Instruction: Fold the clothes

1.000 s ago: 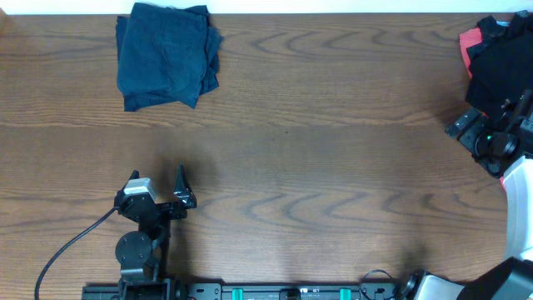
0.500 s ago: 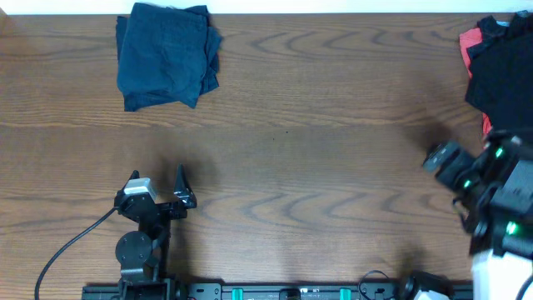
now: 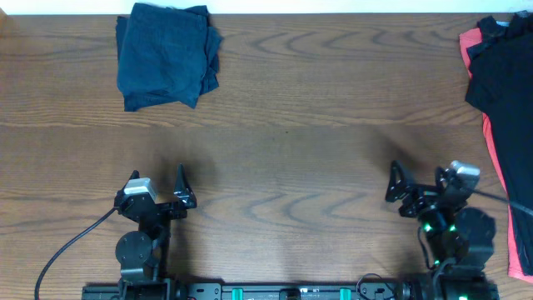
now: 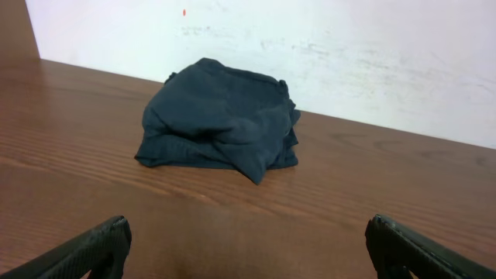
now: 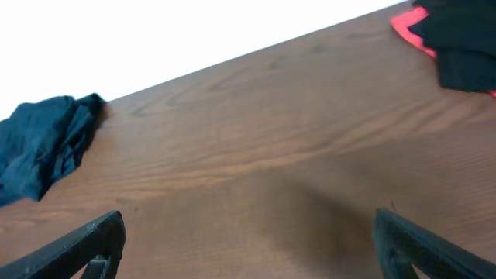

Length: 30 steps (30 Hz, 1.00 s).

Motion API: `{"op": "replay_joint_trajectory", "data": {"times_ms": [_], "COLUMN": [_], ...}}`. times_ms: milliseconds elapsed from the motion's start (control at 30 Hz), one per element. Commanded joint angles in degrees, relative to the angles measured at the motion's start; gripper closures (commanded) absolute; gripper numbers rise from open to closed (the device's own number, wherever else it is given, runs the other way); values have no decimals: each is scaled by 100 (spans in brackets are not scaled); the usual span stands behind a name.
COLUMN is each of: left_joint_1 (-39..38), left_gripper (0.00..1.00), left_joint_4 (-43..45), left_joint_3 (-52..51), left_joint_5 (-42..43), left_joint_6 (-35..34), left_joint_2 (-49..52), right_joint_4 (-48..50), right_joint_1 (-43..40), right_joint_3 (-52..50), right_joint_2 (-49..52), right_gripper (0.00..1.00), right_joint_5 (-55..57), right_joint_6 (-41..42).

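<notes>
A folded dark navy-blue garment (image 3: 166, 54) lies at the far left of the table; it also shows in the left wrist view (image 4: 221, 112) and the right wrist view (image 5: 43, 143). A black garment with a red edge (image 3: 500, 83) lies spread at the far right edge, its corner showing in the right wrist view (image 5: 453, 39). My left gripper (image 3: 183, 189) is open and empty near the front left, well short of the navy garment (image 4: 248, 252). My right gripper (image 3: 397, 190) is open and empty near the front right, over bare wood (image 5: 248, 244).
The wooden table (image 3: 291, 125) runs wall to wall, with a white wall (image 4: 349, 46) behind its far edge. A black cable (image 3: 67, 246) trails from the left arm's wrist camera at the front left.
My right arm has drawn back from the black and red garment at the right edge to the front right, holding nothing. The left arm has not moved.
</notes>
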Motion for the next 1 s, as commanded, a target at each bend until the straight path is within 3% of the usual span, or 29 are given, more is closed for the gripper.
{"op": "replay_joint_trajectory", "data": {"times_ms": [0,300,667,967], "left_joint_1": [20,20,20,20], "left_gripper": [2,2,2,2], "left_joint_4": [-212,-212,-212,-212], "left_joint_3": [-87,-87,-87,-87], "left_joint_5": [-22,-22,-22,-24], "left_joint_6": [31,31,31,31], "left_joint_2": [-37,-37,-37,-37], "right_joint_4": [361,2118,1655,1628], "right_joint_1": [133,131,131,79], "right_joint_3": [-522,-1738,-1779,-1779], "right_joint_2": [-352,-756,-1316,-1589], "right_gripper": [1,1,1,1], "right_joint_5": [15,-232,-564,103], "right_joint_6": [-223,-708,-2614,-2745]}}
